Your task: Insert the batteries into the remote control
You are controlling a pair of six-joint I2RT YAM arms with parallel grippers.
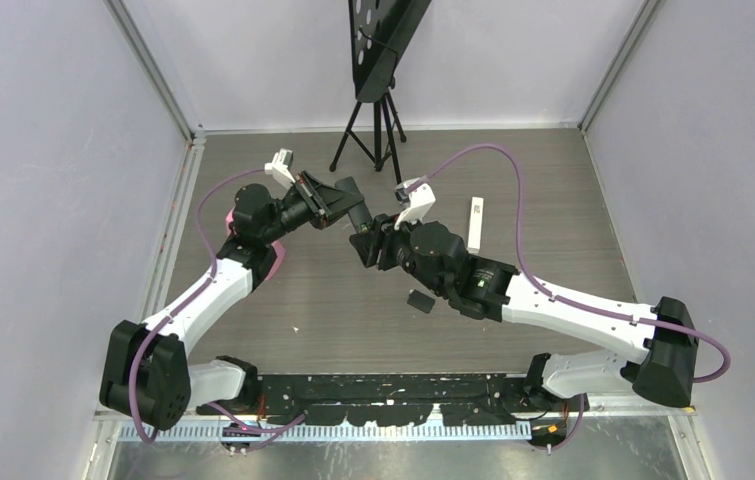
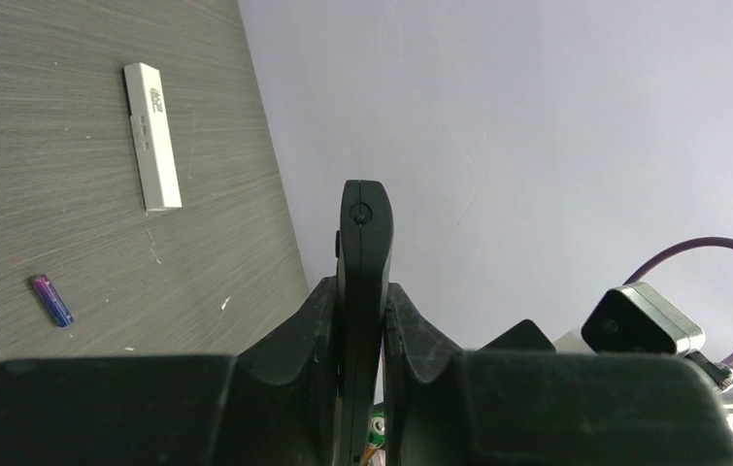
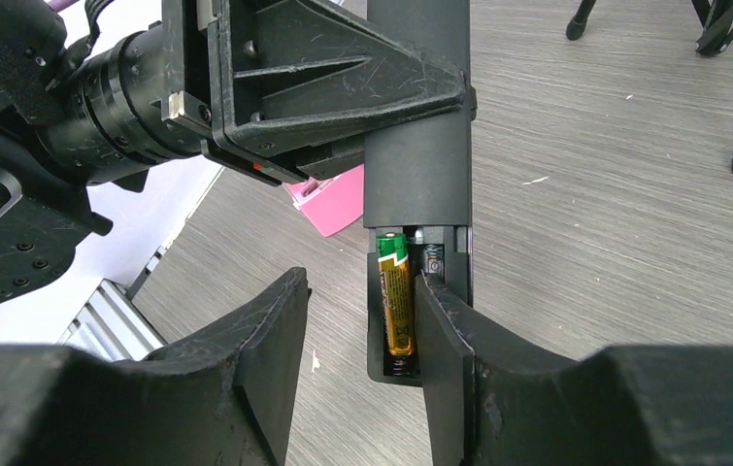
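in the left gripper [image 2: 364, 296], clamped tight from both sides: the black remote [image 2: 364, 223], held up off the table [image 1: 353, 325] over its middle, one end sticking out past the fingertips. at the right gripper [image 3: 357, 282], spread apart and gripping nothing, with one finger [image 3: 265, 349] clear of the remote's side and the other finger [image 3: 449, 359] lying across the edge of the open battery compartment [image 3: 375, 320]. inside that compartment, seated lengthwise in the slot nearer the clear finger: the orange-yellow battery [image 3: 397, 306], green band toward the left gripper. beside it, in the second slot, only a bare spring [image 3: 432, 260]. further out, flat in the far right part of the table: a white remote [image 1: 475, 222], well apart from both grippers. near one end of the white remote but not touching it, lying on the table: the purple battery [image 2: 51, 299]. just beside the right arm's wrist, on the table: a small flat black piece [image 1: 420, 300]. under the left arm, toward the left edge: a pink object [image 1: 278, 255]. at the far edge, standing: a black tripod [image 1: 378, 130].
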